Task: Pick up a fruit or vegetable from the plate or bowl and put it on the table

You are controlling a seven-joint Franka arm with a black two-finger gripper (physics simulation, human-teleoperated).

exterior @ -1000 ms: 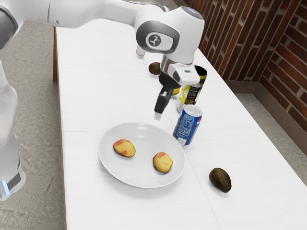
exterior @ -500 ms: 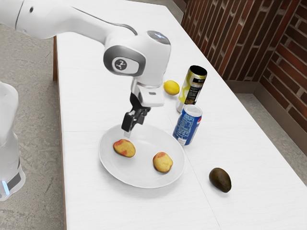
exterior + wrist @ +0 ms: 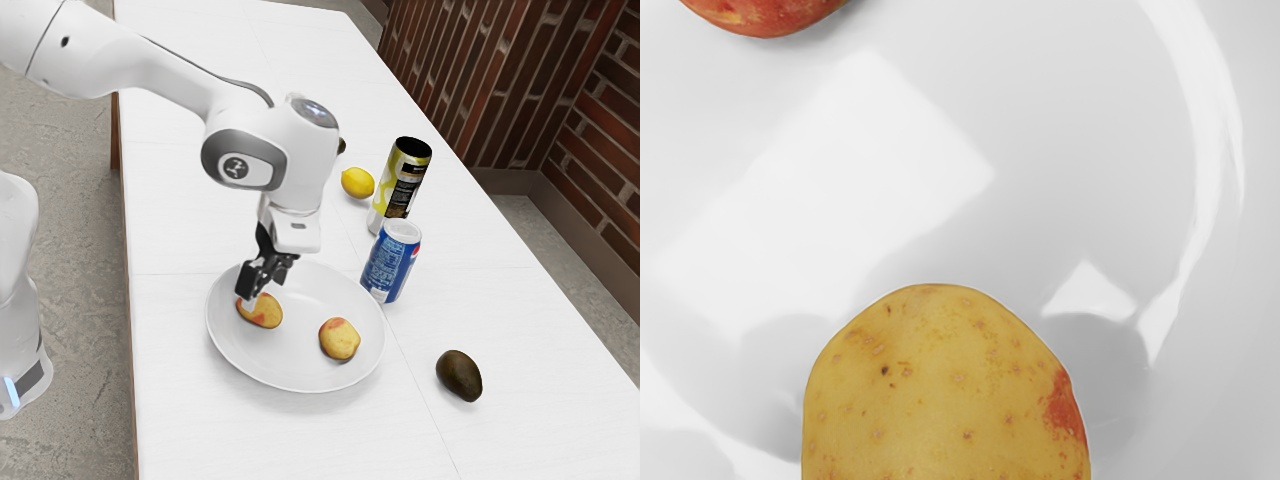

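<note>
A long white table (image 3: 180, 430) runs beneath my white arm (image 3: 150, 55), which reaches over a round plate (image 3: 290, 372). Low above its edge, my black gripper (image 3: 258, 298) holds its two fingers spread, with nothing pinched between them. A yellow-and-black canister (image 3: 402, 182) stands upright past the plate, near a blue soda can (image 3: 391, 262) just beside the plate's rim. A dark avocado (image 3: 459, 376) lies on the table toward the exterior view's right. On the plate, the yellow-and-red potato (image 3: 264, 313) sits directly under my fingertips, well within reach; a second potato (image 3: 339, 340) rests apart from it. A lemon (image 3: 358, 183) lies near the canister, and a dark round item (image 3: 341, 145) is partly hidden behind my arm.
</note>
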